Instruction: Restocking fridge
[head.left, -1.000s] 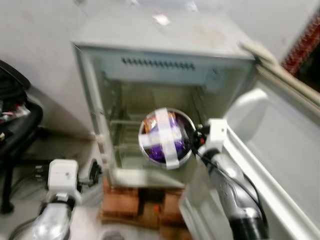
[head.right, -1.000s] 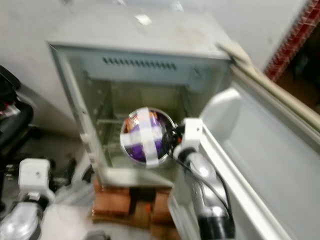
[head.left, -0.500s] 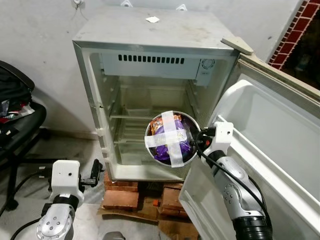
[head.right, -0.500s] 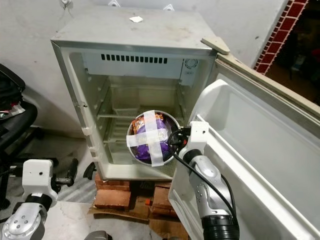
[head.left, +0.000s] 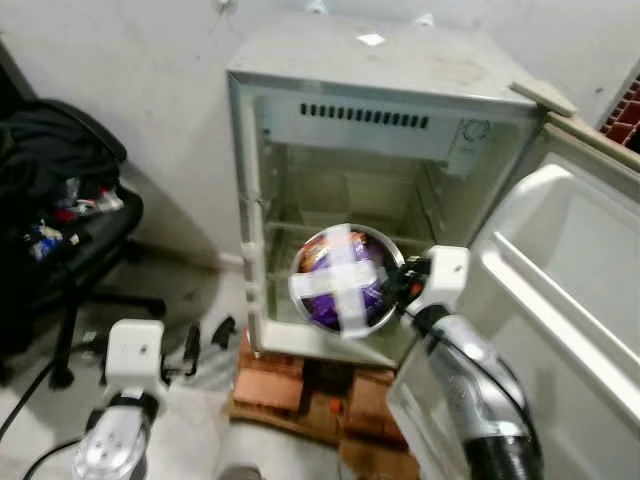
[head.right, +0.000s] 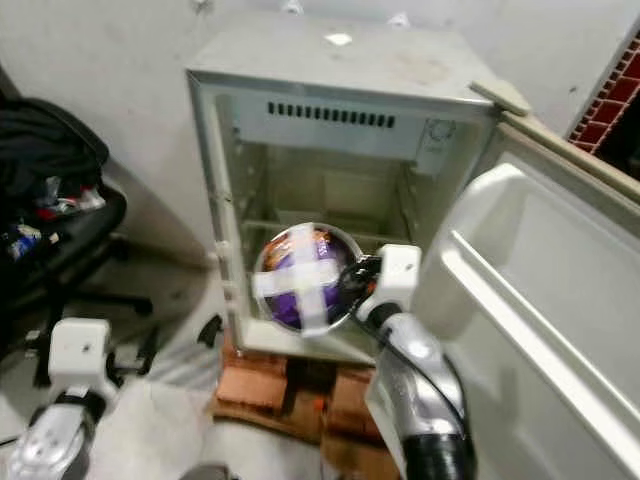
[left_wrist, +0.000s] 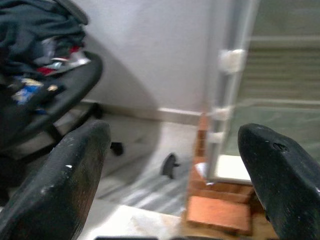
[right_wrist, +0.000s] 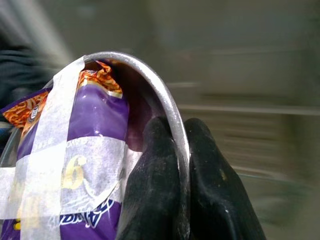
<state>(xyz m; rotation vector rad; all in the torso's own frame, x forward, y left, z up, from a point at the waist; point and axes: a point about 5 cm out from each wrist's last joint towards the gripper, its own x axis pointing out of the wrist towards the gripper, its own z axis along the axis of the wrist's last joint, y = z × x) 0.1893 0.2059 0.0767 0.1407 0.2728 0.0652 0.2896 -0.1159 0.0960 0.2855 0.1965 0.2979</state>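
Note:
A metal bowl (head.left: 345, 278) holds a purple snack packet (right_wrist: 85, 150) taped in with a white cross of tape. My right gripper (right_wrist: 179, 165) is shut on the bowl's rim, one finger inside and one outside. It holds the bowl in front of the open small fridge (head.left: 400, 120), level with its lower shelf (head.left: 300, 235). The fridge door (head.left: 570, 270) stands swung open on the right. My left gripper (left_wrist: 175, 165) hangs low at the left, open, with nothing between its fingers (left_wrist: 70, 170).
The fridge stands on red bricks (head.left: 290, 385) against a white wall. A black office chair (head.left: 75, 230) piled with clothes and clutter is at the left. Bare floor lies between the chair and the fridge.
The whole picture has shifted right, so the camera has turned left: the chair now shows more. The bowl stays in my right gripper before the fridge opening.

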